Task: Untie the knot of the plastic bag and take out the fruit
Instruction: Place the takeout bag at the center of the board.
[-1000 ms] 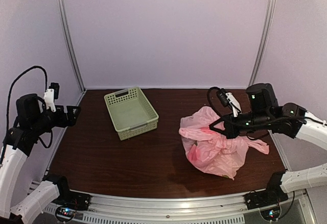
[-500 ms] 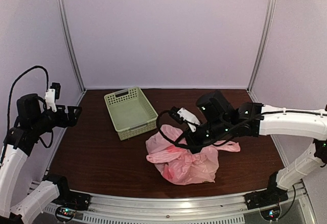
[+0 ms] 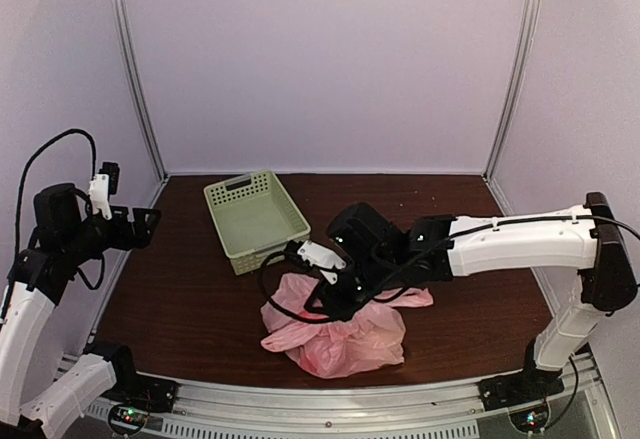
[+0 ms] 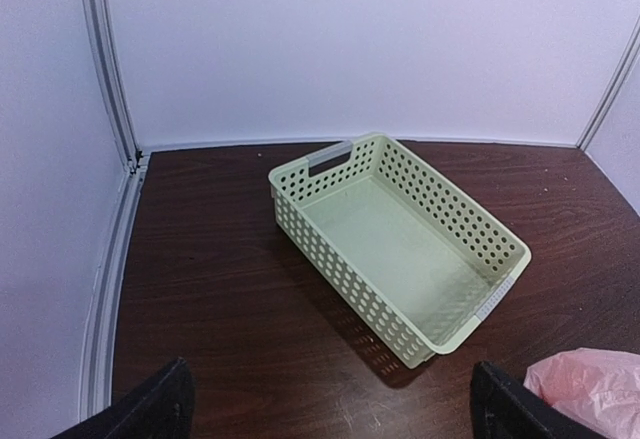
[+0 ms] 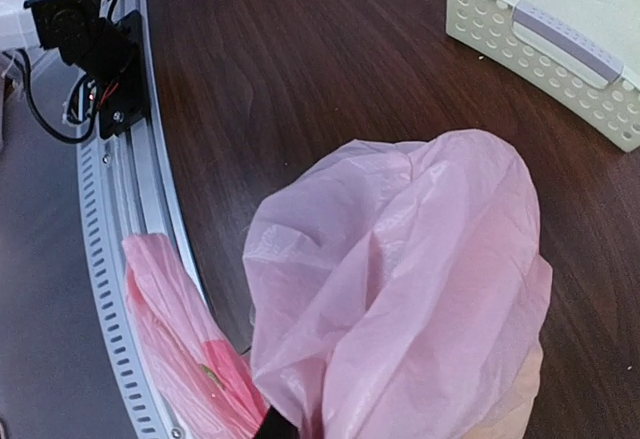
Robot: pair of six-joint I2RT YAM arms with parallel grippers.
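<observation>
Because the plastic bag point(image 5: 400, 289) shrouds the right fingers point(image 5: 272, 427), their grip cannot be told.

Light even and soft, from overhead; the pale walls carry a lilac cast, the dark table point(image 3: 180, 289) gives only a dull sheen, and short blurred shadows lie close under the near side of the basket point(image 4: 340, 274) and around the plastic bag point(image 3: 350, 339). Top view slightly soft and grainy, frame posts point(image 3: 133, 69) bowing toward the edges from lens distortion. Left wrist view is sharpest, though the left gripper point(image 4: 328, 411) fingertips point(image 4: 158, 407) are dark and soft-edged at the bottom. In the right wrist view the bag sits close to the lens, lit through, lower folds out of focus.
</observation>
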